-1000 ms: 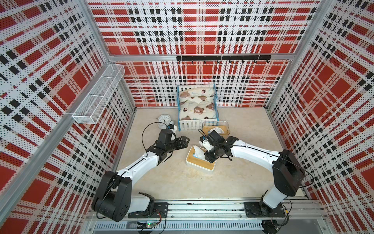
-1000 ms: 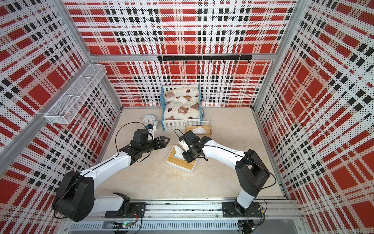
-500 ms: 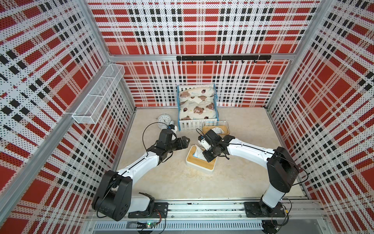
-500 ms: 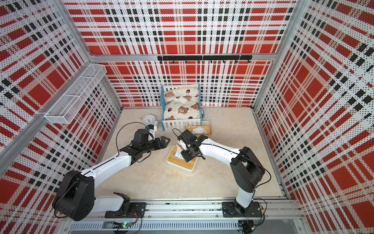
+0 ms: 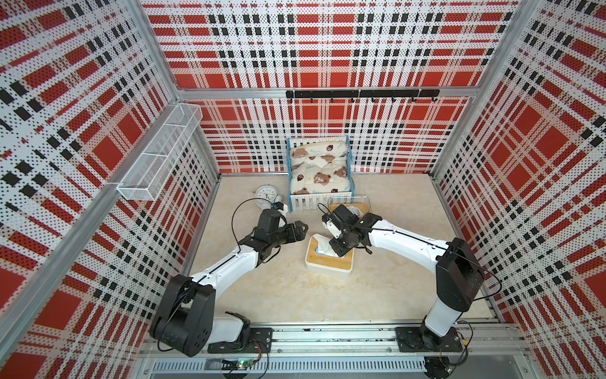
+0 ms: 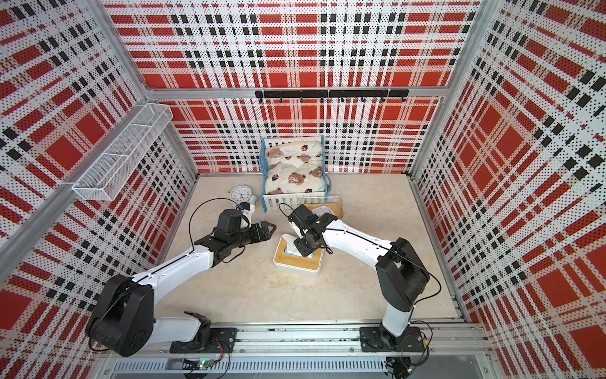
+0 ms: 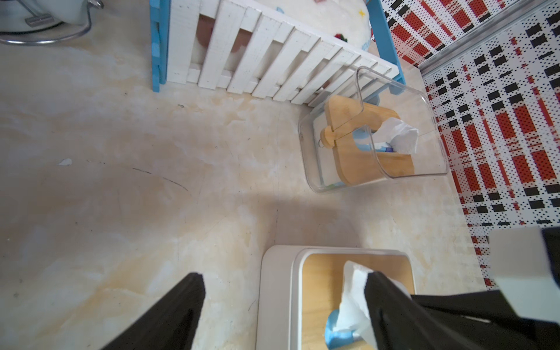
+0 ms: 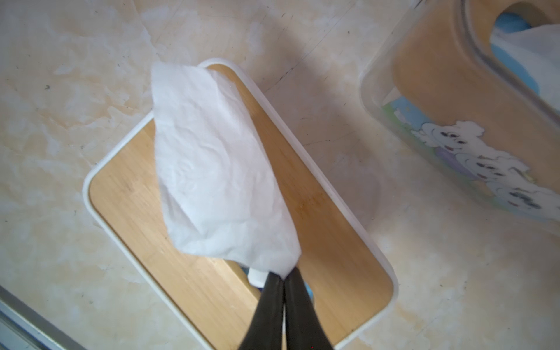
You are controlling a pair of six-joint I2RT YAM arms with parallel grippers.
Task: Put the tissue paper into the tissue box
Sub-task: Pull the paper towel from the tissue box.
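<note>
On the middle of the table sits the box [image 8: 130, 194], white with a wood lid. The pack [image 7: 336, 333] is already inside it; only a bit of its blue wrap shows through the slot. One white tissue [image 8: 218, 181] sticks up out of the slot.

The right gripper [image 8: 283, 275] is pinched tight on that tissue, right at its bottom end by the slot. The left gripper [image 5: 301, 229] is spread wide with nothing in it and hangs just beside the box.

I think the tissue is very light, thin and floppy. It looks crinkled. It will bend any way you pull it, and a hard tug could rip it or drag more sheets out. The best spot to hold it is low down, near the slot, where it is bunched up and stronger. That is where it is held now.

The long way of the tissue runs from the pinch out to its loose end. That end points toward one short end of the box, on the left gripper's side. The pack most likely lies flat, long side along the long side of the box.
</note>
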